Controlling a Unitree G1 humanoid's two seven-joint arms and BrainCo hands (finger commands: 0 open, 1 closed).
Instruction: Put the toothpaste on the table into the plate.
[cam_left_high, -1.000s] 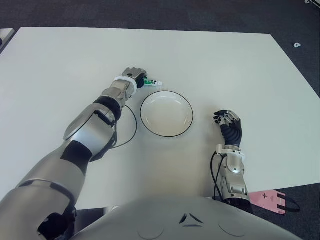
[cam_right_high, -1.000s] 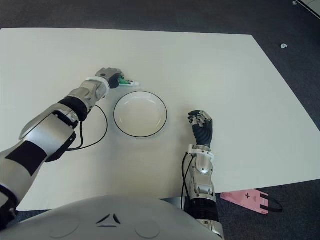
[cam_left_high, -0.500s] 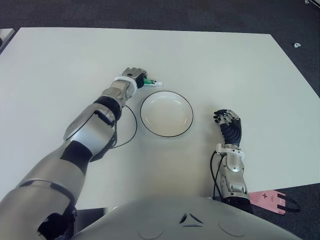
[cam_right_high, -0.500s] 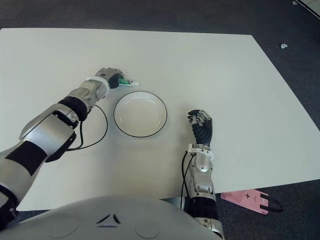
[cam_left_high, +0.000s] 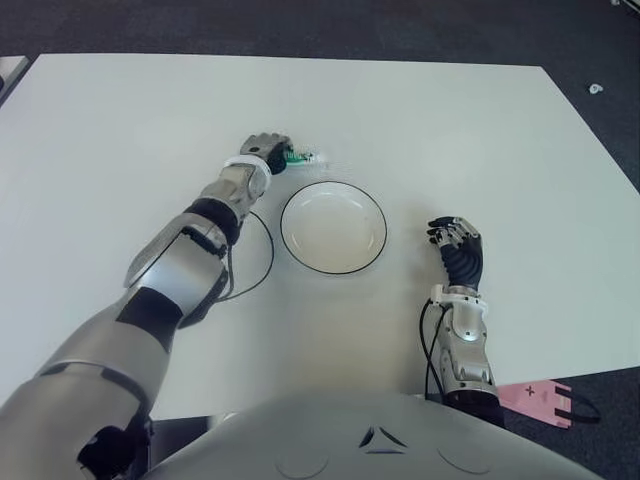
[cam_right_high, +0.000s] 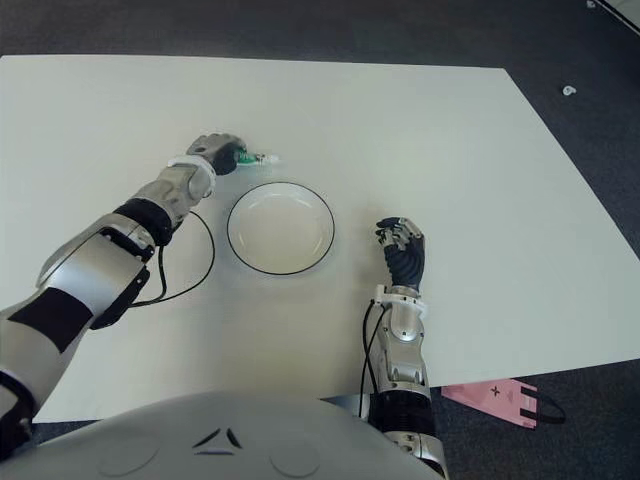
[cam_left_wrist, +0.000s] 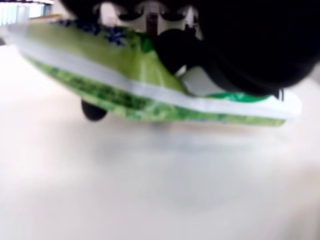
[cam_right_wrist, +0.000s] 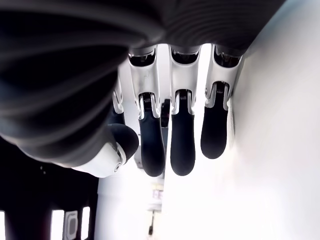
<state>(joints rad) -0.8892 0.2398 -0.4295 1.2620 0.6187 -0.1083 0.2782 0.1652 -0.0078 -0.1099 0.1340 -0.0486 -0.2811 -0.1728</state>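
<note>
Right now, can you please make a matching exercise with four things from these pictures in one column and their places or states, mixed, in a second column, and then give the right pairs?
Things:
1. toothpaste
2. plate
3. left robot hand
4. right robot hand

Places or states:
A. holds nothing, to the right of the plate
B. green and white tube, gripped in curled fingers
C. white with a dark rim, nothing in it
D. closed around the tube, beyond the plate's left side

Pairs: 1-B, 2-C, 3-D, 4-A
</note>
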